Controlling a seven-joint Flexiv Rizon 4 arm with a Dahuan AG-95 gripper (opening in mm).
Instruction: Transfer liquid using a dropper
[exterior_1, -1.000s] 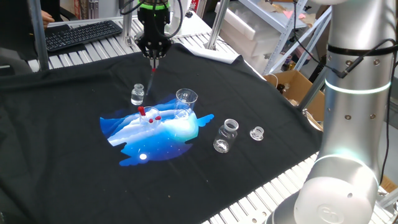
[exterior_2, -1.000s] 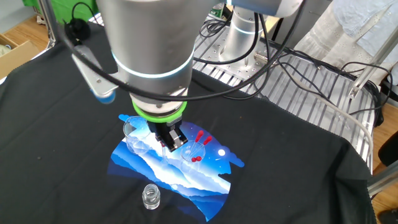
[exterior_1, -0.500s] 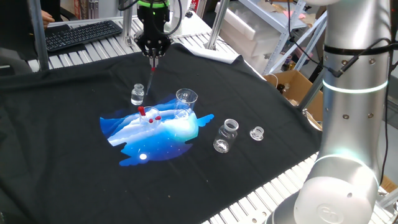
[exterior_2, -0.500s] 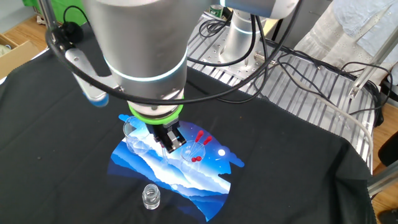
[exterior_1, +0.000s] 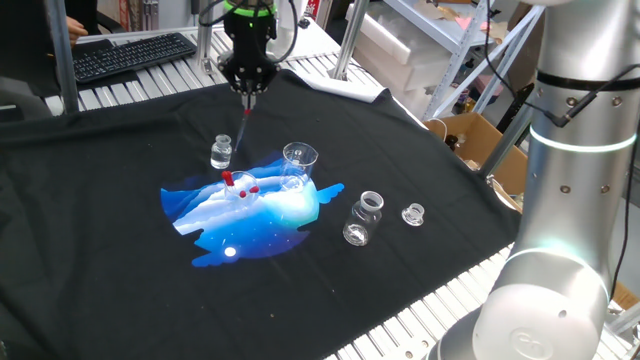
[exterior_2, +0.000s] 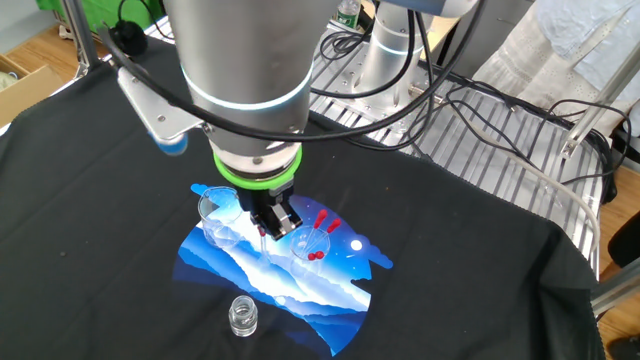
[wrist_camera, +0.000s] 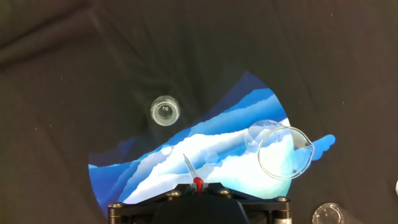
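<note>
My gripper (exterior_1: 247, 88) is shut on the red bulb of the dropper (exterior_1: 245, 120), which hangs tip down above the black cloth at the far side. In the hand view the clear tube of the dropper (wrist_camera: 188, 167) points out from the gripper (wrist_camera: 198, 185) over the blue-and-white print. A glass beaker (exterior_1: 298, 165) stands on the print, right of the dropper tip in the hand view. A small glass vial (exterior_1: 221, 152) stands a little below and left of the hanging tip. In the other fixed view the gripper (exterior_2: 272, 218) hovers between the beaker (exterior_2: 215, 215) and a smaller one (exterior_2: 312, 243).
The smaller clear beaker (exterior_1: 240, 186) holds red-bulbed droppers. A glass jar (exterior_1: 364, 217) and its stopper (exterior_1: 413, 214) stand to the right on the black cloth (exterior_1: 120, 290). A keyboard (exterior_1: 130, 55) lies beyond the cloth's far edge.
The arm's upper links have shifted a little in the fixed views. The gripper and the dropper stay at nearly the same spot, still shut together.
</note>
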